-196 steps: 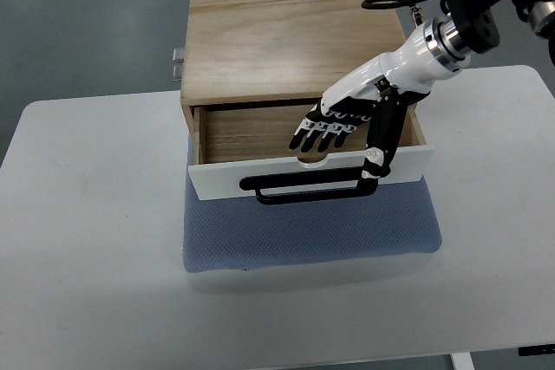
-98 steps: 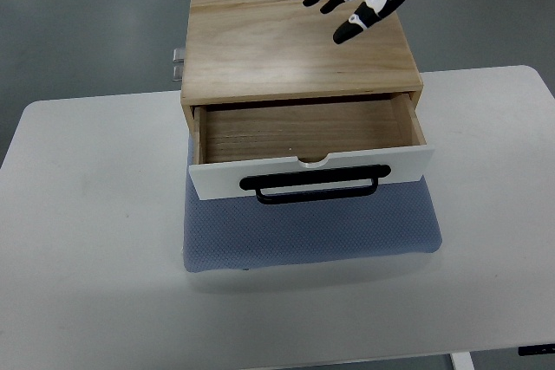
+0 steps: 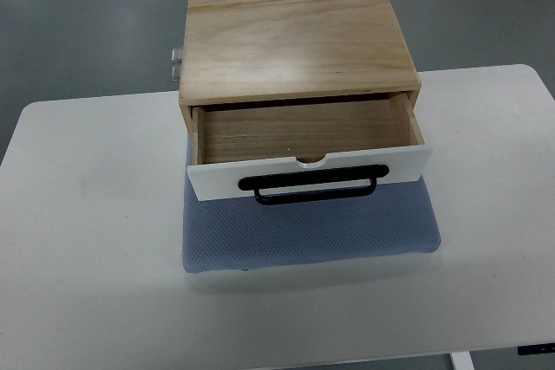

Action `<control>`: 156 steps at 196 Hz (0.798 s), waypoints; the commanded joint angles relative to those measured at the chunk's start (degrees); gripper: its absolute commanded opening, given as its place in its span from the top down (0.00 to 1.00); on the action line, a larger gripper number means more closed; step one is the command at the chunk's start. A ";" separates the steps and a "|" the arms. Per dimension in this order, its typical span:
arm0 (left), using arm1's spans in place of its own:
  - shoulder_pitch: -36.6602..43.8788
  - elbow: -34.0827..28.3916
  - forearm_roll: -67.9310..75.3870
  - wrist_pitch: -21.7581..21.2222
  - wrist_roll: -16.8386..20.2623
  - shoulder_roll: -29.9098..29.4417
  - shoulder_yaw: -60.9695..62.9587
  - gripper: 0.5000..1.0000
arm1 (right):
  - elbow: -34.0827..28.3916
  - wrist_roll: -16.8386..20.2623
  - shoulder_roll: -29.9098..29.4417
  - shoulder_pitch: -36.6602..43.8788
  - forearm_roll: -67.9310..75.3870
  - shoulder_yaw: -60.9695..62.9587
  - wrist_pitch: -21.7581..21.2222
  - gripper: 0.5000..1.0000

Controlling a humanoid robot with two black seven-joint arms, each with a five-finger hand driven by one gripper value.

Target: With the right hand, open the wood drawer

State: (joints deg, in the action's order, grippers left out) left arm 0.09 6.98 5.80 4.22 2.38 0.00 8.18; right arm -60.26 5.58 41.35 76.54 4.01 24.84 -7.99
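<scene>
Drawer (image 3: 303, 132): pulled out toward the near side of the wood box (image 3: 295, 41), as half a second ago; pale grained wood inside, nothing in it.
Drawer front (image 3: 217, 181): smooth white panel, small notch in its top edge, black bar handle (image 3: 310, 186).
Right hand: gone from the picture since then; its state cannot be told.
Mat (image 3: 308, 236): blue, dimpled, rectangular, under the box.
Table (image 3: 87, 240): white, rounded corners.
</scene>
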 commanded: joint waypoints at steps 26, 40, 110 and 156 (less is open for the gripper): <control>0.00 -0.04 0.00 -0.01 0.00 0.00 -0.01 0.00 | 9.63 -0.57 -5.66 -9.31 -0.67 15.50 1.31 0.12; 0.00 0.05 0.00 -0.01 0.00 0.00 -0.01 0.00 | 12.53 -0.75 -7.51 -11.24 -1.37 19.01 1.31 0.12; 0.00 -0.04 0.00 -0.01 0.00 0.00 -0.01 0.00 | 23.69 -10.15 -14.28 -17.13 -1.37 22.88 0.69 0.11; 0.00 0.05 0.00 -0.01 0.00 0.00 -0.01 0.00 | 24.84 -14.72 -17.09 -22.40 -1.37 22.62 0.51 0.11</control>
State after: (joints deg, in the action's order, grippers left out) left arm 0.09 7.02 5.80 4.23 2.37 0.00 8.18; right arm -35.53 -7.72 25.43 56.08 2.63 47.73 -7.45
